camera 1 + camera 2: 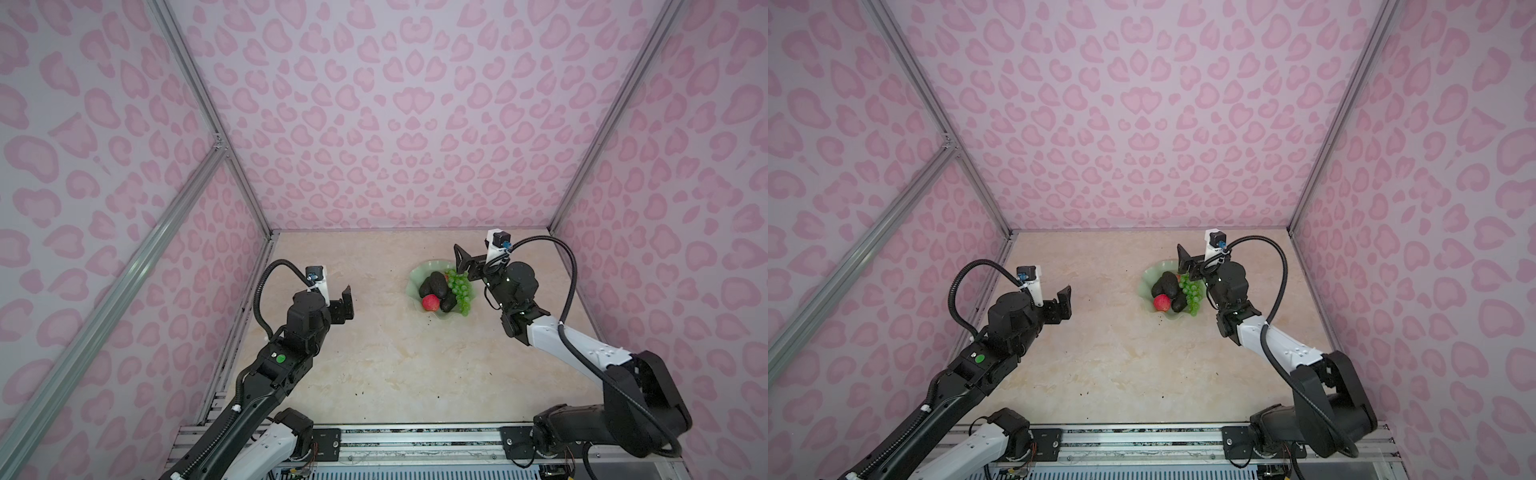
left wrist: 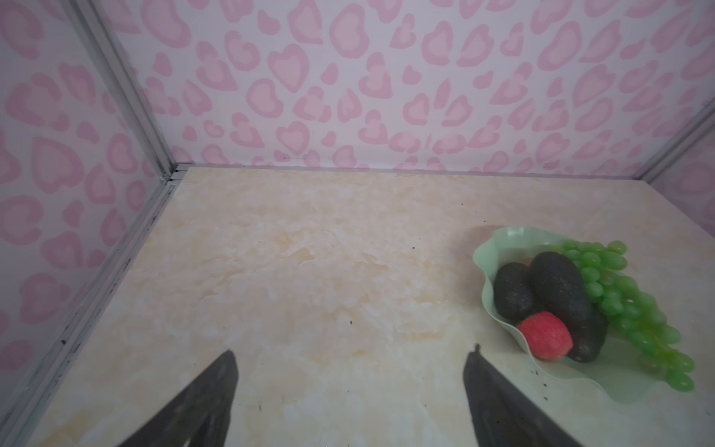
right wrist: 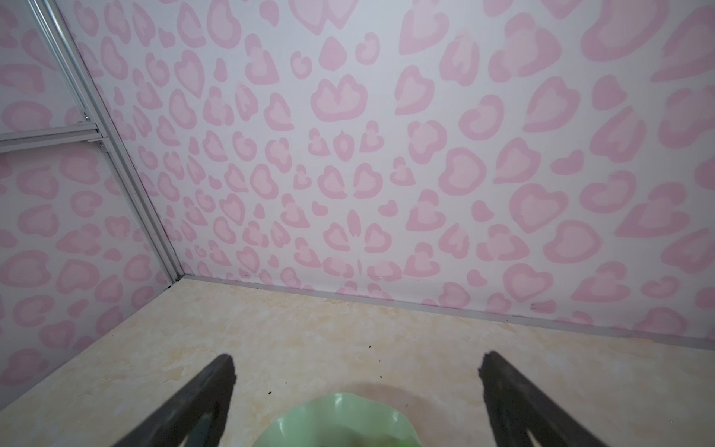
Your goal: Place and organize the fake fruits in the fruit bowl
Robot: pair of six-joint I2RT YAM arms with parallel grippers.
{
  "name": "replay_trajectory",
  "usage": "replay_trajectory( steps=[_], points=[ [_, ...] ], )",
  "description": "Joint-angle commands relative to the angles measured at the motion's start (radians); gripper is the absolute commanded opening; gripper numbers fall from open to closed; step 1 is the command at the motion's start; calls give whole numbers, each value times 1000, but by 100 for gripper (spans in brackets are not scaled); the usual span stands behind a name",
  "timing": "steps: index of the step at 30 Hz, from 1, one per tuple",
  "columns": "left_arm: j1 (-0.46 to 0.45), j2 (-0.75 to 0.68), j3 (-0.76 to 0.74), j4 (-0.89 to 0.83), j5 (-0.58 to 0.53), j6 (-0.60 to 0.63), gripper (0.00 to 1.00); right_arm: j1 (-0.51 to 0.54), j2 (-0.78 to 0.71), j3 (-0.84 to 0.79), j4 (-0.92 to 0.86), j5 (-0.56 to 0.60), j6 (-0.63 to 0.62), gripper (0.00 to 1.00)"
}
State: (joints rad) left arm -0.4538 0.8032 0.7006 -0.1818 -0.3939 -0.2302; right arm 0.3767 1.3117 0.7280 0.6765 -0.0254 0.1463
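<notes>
Your left arm reaches forward from its base, elbow low, wrist about level. The left gripper (image 1: 346, 303) hangs in the air, jaws wide apart, and both fingers (image 2: 216, 391) show in its wrist view. Your right arm slopes up from its base, wrist bent. The right gripper (image 1: 464, 262) points toward the left arm's side, jaws also wide apart.

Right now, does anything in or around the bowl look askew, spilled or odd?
The long bunch of glossy green grapes lies at the edge of the pale mint-green scalloped bowl, its tail apparently overhanging the rim. Dark specks dot the beige marbled tabletop beside it. Nothing else stands out.
</notes>
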Motion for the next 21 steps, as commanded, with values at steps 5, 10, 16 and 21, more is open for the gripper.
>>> replay_trajectory(
  steps=[5, 10, 16, 21],
  points=[
    [72, 8, -217, 455, -259, 125, 99, -53, -270, -174, -373, 338, -24, 99],
    [198, 91, -343, 686, -192, 162, 97, -147, -320, -359, -176, 462, -61, 99],
    [417, 231, -470, 931, 31, 92, 97, -213, -203, -485, 87, 469, -119, 99],
    [438, 439, -437, 1042, 135, 98, 98, -223, -72, -499, 270, 404, -184, 99]
  ],
)
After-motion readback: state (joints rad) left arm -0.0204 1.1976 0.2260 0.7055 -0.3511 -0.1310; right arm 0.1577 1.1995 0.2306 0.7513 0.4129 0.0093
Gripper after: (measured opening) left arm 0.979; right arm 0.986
